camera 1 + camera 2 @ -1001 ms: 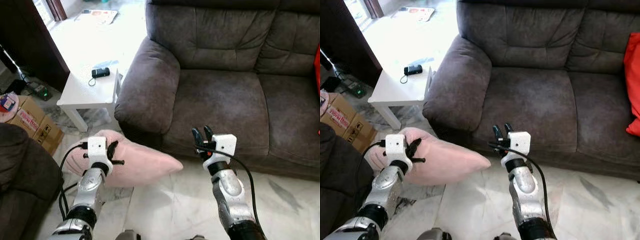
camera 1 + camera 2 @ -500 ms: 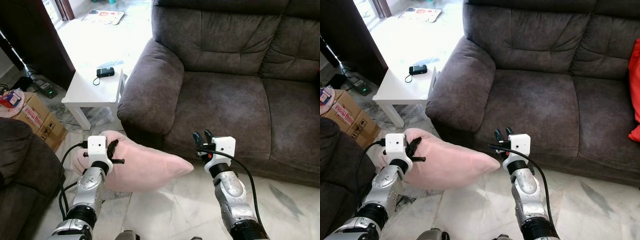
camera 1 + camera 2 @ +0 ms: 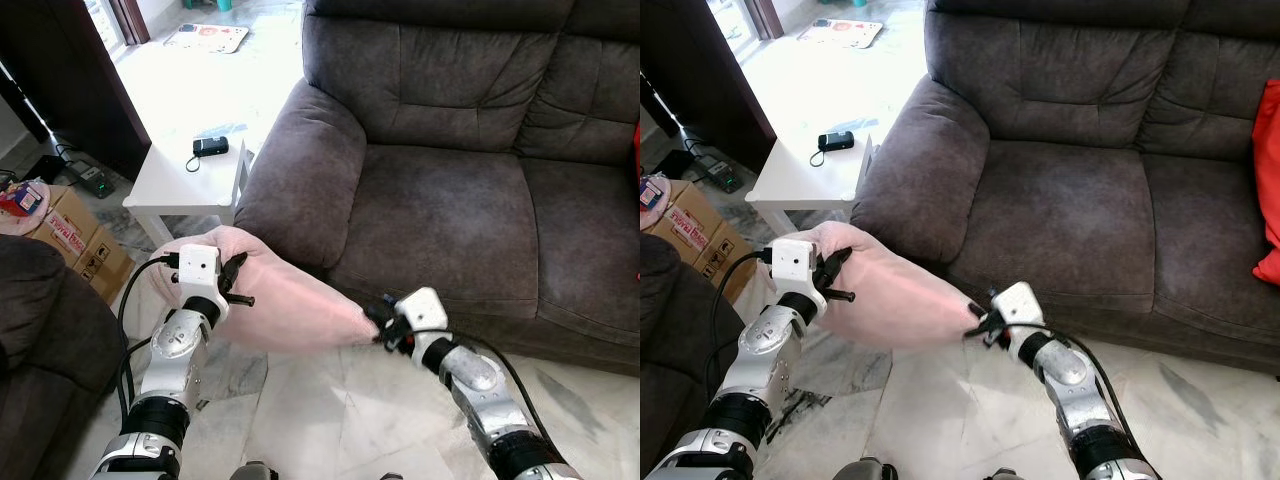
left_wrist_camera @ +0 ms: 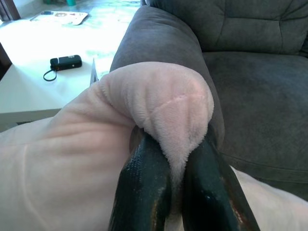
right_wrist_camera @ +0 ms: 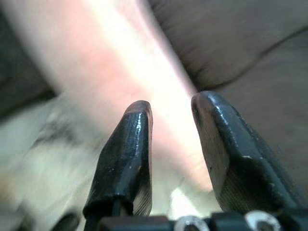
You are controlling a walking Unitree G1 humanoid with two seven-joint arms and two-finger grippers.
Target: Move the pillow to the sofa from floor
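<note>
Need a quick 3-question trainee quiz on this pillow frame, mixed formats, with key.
1. True or false: the left claw is shut on a fold of the pink pillow.
2. Multiple choice: the right claw is A) open, next to the pillow's tapered end; B) shut on the sofa arm; C) holding the black device.
3. Fill in: the black device lies on the white ____.

Key: 1 true; 2 A; 3 side table.
</note>
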